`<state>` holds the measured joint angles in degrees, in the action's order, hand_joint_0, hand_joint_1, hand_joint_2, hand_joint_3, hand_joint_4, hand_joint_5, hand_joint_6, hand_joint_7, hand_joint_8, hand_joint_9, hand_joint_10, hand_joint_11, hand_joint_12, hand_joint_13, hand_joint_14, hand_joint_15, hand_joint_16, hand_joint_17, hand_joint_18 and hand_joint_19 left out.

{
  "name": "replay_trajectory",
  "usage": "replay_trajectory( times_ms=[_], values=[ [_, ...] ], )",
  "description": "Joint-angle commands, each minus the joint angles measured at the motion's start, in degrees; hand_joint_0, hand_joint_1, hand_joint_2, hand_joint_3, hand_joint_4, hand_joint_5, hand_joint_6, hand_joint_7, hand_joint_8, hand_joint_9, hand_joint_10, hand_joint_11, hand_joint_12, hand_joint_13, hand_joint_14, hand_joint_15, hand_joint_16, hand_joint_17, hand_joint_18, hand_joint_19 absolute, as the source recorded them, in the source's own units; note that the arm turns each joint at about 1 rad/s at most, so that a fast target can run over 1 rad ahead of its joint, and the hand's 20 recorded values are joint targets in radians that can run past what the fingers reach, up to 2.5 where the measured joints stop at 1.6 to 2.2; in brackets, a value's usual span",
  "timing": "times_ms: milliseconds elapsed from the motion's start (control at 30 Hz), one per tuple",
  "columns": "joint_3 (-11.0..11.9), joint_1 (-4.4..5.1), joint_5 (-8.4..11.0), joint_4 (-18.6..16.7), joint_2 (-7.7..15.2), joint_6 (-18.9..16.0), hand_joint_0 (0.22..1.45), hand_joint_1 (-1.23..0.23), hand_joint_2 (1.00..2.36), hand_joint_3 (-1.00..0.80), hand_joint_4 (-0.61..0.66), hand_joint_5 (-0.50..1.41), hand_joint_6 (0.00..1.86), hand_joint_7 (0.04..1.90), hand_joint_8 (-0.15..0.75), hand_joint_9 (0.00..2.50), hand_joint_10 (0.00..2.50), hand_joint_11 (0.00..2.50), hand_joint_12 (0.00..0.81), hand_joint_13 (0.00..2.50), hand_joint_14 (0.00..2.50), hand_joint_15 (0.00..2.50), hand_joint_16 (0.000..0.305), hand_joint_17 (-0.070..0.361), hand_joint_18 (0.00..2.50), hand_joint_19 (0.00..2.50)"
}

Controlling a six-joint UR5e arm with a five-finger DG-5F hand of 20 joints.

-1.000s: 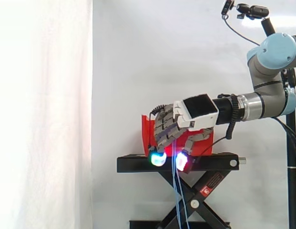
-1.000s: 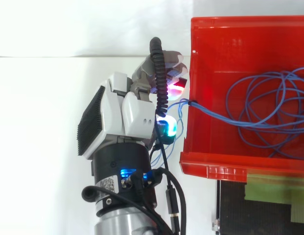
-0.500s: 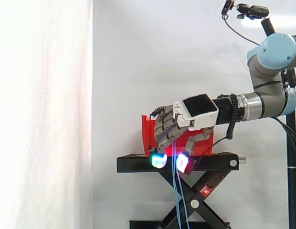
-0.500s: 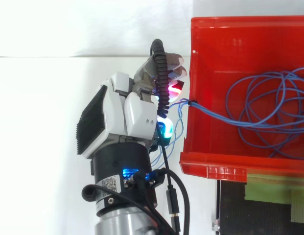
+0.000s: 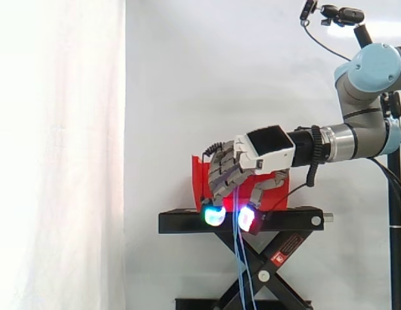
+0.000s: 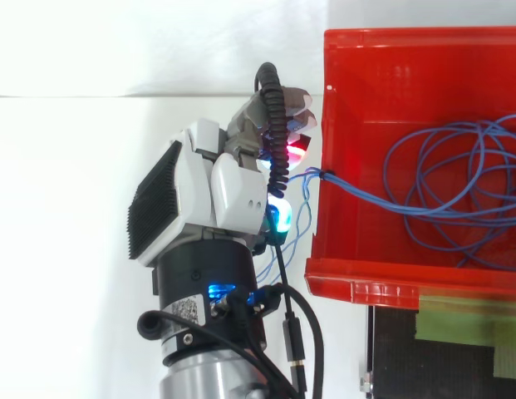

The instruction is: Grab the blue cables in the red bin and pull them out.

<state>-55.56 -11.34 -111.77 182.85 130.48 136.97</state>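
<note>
Our hand [image 6: 212, 198] sits just left of the red bin [image 6: 357, 291], fingers [image 5: 214, 216] curled round the blue cables [image 6: 390, 202]. These loop inside the bin, cross its left wall and hang below the hand. They look light, limp and slippery; we would grip the draped strands firmly.

Seen from above at my remote console: the hand [image 6: 233, 187] sits just outside the red bin [image 6: 374, 91], its fingers curled on the blue cables [image 6: 366, 194] where they cross the bin's wall. The rest lie coiled on the bin floor. Pads [image 6: 297, 148] glow red and cyan (one of each).
</note>
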Motion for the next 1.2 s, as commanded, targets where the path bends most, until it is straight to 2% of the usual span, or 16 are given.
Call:
replay_trajectory(
  times_ms=[0,467,667,867,1167],
  values=[
    [0.02,0.00,0.06,0.05,0.04,0.01,0.83,-0.90,1.00,-1.00,0.13,0.78,0.01,0.66,0.256,0.81,0.02,0.98,0.378,0.78,0.03,0.82,0.049,0.109,0.58,0.70],
    [0.02,0.00,-0.03,-0.39,0.04,0.10,0.83,-0.90,1.00,-1.00,0.12,0.81,0.01,0.73,0.258,0.82,0.02,0.98,0.380,0.79,0.03,0.83,0.049,0.109,0.58,0.70],
    [0.02,0.00,-0.03,-0.48,0.04,0.10,0.84,-0.91,1.00,-1.00,0.09,0.83,0.00,0.78,0.259,0.82,0.02,0.99,0.377,0.79,0.03,0.82,0.049,0.109,0.59,0.69],
    [-0.07,-0.09,-0.03,-0.66,0.04,0.10,0.85,-0.93,1.00,-1.00,0.00,0.84,0.00,0.81,0.250,0.83,0.02,1.00,0.374,0.79,0.02,0.82,0.048,0.109,0.59,0.69],
    [-0.16,-0.09,-0.03,-1.10,0.04,0.62,0.86,-0.95,1.00,-1.00,0.01,0.84,0.00,0.81,0.246,0.83,0.02,0.99,0.374,0.79,0.03,0.82,0.048,0.108,0.59,0.69]
  ],
)
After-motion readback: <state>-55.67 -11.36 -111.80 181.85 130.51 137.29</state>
